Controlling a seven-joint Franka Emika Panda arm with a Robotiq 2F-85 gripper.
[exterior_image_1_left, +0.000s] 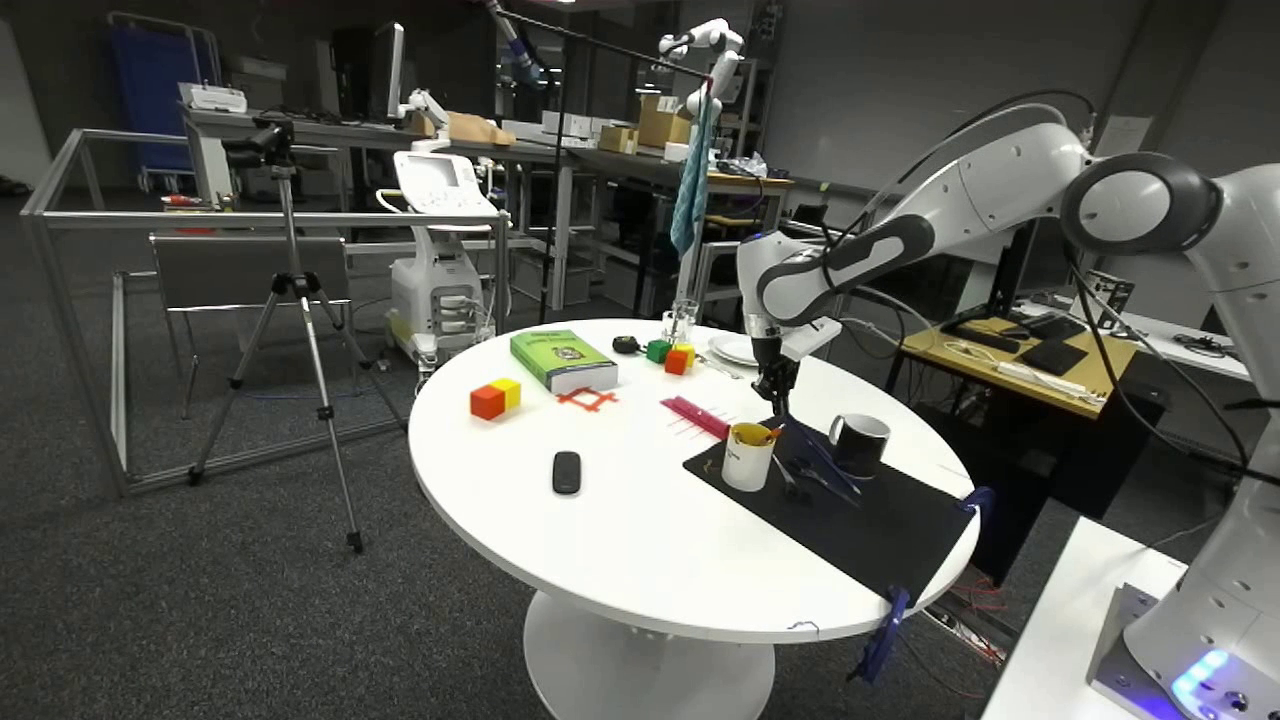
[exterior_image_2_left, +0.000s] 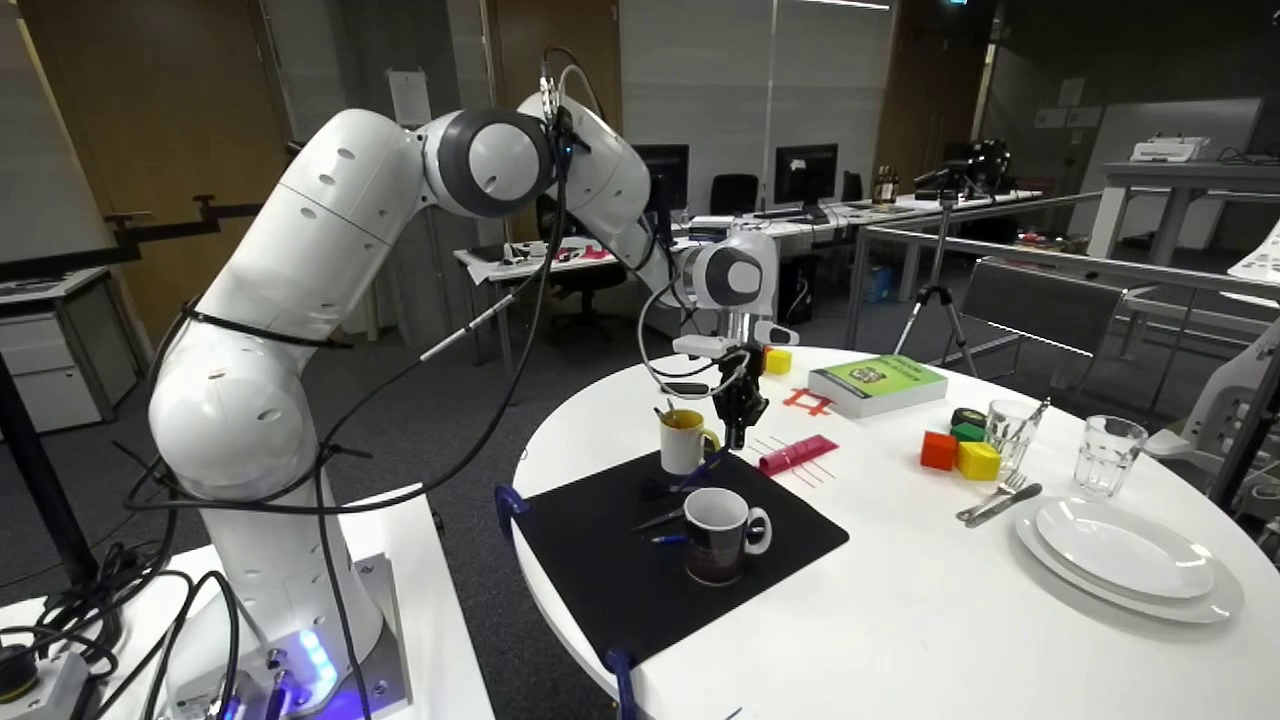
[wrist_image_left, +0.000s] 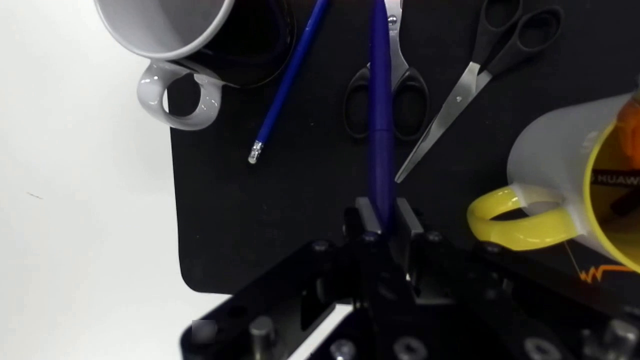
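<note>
Blue pen (wrist_image_left: 381, 107): we count one, pinched in the hand (wrist_image_left: 388, 215) over the black mat (wrist_image_left: 280, 215), which lies along the surface's (exterior_image_1_left: 620, 500) edge nearest the arm's base (exterior_image_1_left: 1185, 635). There we count two mugs (wrist_image_left: 245, 40), two pairs of scissors (wrist_image_left: 457, 97) and one blue pencil (wrist_image_left: 289, 76).

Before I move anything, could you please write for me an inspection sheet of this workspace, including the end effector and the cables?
Surface: round white table; black mat on it, blue clamps at two corners.
Handled things: blue pen, slanting; whether its far end touches anything cannot be told.
Clutter: on the mat, blue pencil, two pairs of scissors, dark mug, yellow-handled mug; beyond it, green book, coloured blocks, plates, glasses.
End effector: closed on the blue pen.
Cables: black cable hanging in a loop beside the arm.
Surroundings: tripod, metal frame, monitors.
</note>
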